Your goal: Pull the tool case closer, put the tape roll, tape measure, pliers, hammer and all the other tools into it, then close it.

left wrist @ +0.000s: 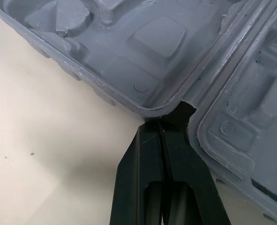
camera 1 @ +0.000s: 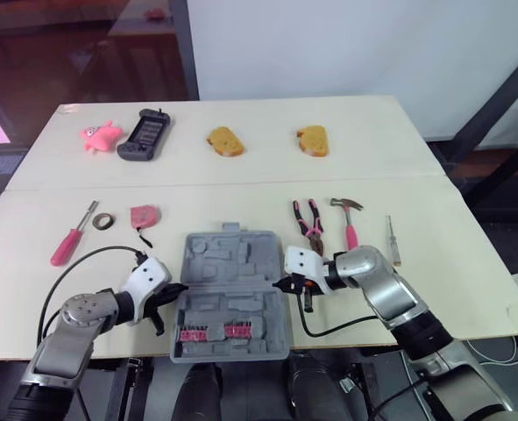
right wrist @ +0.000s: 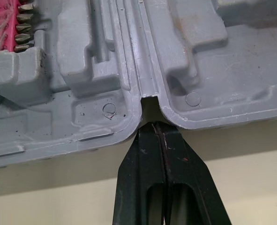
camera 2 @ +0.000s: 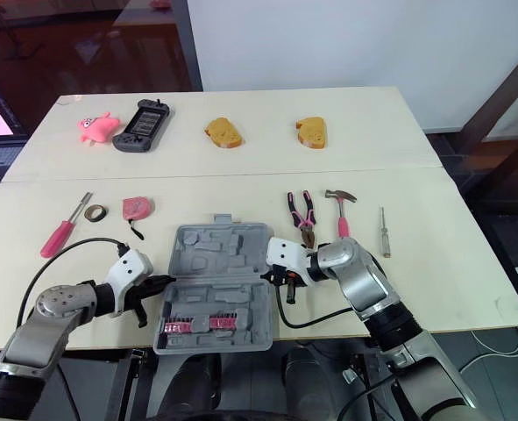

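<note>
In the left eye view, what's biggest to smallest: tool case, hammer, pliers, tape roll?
1. tool case
2. hammer and pliers, which look about alike
3. tape roll

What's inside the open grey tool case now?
The open grey plastic tool case holds only red strips of screwdriver bits in its near half; other moulded recesses are bare. Beneath the strips is hidden.
</note>
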`<move>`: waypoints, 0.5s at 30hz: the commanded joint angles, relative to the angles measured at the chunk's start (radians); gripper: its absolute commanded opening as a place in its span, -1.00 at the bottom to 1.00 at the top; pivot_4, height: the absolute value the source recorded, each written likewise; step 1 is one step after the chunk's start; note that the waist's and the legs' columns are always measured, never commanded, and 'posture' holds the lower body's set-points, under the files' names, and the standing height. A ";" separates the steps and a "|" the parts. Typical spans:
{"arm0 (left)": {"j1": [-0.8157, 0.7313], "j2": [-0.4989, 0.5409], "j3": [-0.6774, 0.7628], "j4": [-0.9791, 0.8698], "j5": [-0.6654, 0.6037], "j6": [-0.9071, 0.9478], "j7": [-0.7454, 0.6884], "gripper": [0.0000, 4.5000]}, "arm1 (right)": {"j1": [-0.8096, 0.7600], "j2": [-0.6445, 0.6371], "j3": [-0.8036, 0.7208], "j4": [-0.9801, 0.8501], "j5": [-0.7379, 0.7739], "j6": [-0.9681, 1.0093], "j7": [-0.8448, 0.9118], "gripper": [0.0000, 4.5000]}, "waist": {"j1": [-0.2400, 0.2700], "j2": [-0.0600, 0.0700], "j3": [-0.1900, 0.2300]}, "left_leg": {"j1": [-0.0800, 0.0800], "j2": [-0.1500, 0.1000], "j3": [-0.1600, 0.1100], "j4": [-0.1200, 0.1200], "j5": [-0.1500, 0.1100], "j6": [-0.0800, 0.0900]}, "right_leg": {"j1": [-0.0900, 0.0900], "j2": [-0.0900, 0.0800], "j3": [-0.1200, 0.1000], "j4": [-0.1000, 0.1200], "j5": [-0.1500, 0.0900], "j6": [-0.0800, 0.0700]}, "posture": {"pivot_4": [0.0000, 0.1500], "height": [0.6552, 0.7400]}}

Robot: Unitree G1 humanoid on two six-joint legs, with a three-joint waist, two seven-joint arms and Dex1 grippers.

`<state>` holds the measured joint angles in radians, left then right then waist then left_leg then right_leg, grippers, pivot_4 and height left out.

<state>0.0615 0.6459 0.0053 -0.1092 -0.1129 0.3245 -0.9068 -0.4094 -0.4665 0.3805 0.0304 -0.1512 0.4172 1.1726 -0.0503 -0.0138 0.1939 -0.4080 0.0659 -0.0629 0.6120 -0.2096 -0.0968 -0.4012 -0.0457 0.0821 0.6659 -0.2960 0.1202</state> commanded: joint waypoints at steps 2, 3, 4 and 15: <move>0.057 0.025 -0.035 -0.027 -0.026 0.019 -0.040 -1.00 | 0.020 -0.003 0.027 -0.087 0.033 0.024 -0.007 -0.99 | 0.001 0.000 0.000 | 0.000 0.000 0.000 0.000 0.000 0.000 | 0.000 0.000 0.000 0.000 0.000 0.000 | 1.00 1.00; 0.064 0.029 -0.034 -0.030 -0.029 0.021 -0.040 -1.00 | 0.027 -0.007 0.029 -0.095 0.033 0.027 -0.008 -0.99 | 0.002 0.000 0.000 | 0.000 0.000 0.000 0.000 0.000 0.000 | 0.000 0.000 0.000 0.000 0.000 0.000 | 1.00 1.00; 0.071 0.034 -0.036 -0.033 -0.030 0.022 -0.040 -1.00 | 0.033 -0.012 0.030 -0.099 0.035 0.029 -0.009 -0.99 | 0.003 0.000 0.000 | 0.000 0.000 0.000 0.000 0.000 0.000 | 0.000 0.000 0.000 0.000 0.000 0.000 | 1.00 1.00; 0.112 0.070 -0.040 -0.046 -0.050 0.018 -0.043 -1.00 | 0.068 -0.064 0.047 -0.148 0.073 0.078 -0.006 -0.99 | 0.005 -0.001 -0.001 | 0.000 0.000 0.000 0.000 0.000 0.000 | 0.000 0.000 0.000 -0.001 0.000 0.000 | 1.00 1.00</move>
<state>0.1338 0.7036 -0.0040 -0.1593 -0.1645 0.3248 -0.9255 -0.3505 -0.5267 0.4200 -0.0803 -0.0962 0.4881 1.1638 -0.0452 -0.0144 0.1934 -0.4080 0.0659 -0.0628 0.6119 -0.2098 -0.0967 -0.4009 -0.0460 0.0821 0.6650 -0.2962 0.1199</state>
